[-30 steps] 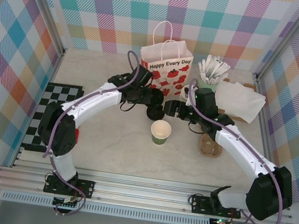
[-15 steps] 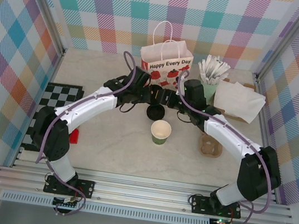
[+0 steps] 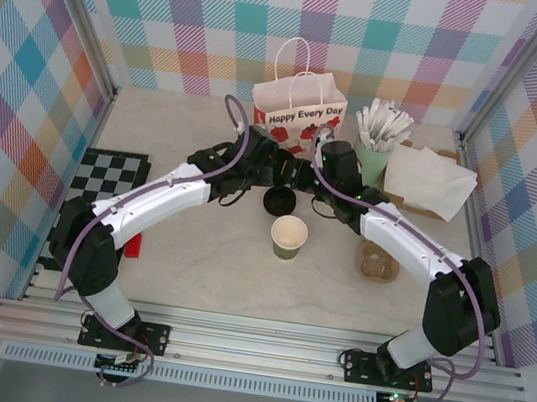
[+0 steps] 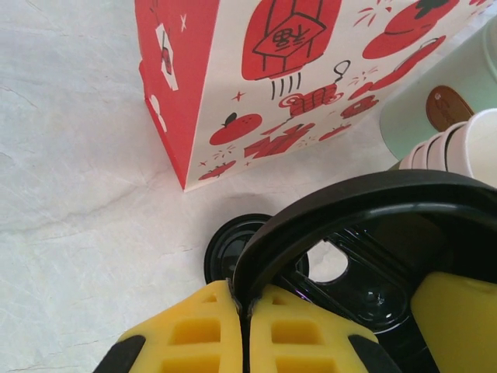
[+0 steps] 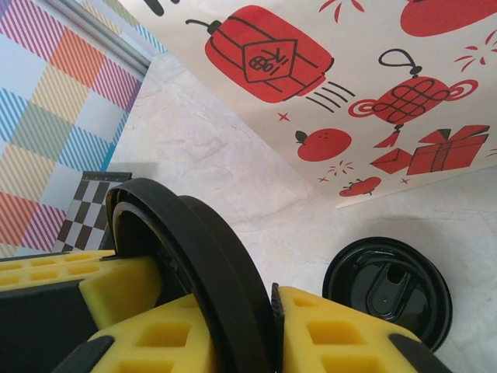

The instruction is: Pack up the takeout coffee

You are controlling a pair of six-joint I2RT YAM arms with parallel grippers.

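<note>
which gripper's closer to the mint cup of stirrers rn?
Right. The right gripper sits just left of the stirrer cup, in front of the paper bag. The left gripper is farther left, across the black lid held between them.

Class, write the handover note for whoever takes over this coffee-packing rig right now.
The left gripper is shut on the rim of a black lid. The right gripper is shut on that lid too, in front of the paper bag.
The green cup stands open on the table; a spare lid lies between it and the bag.
Done: lid lifted.
Left: cap the cup, then bag it.
</note>
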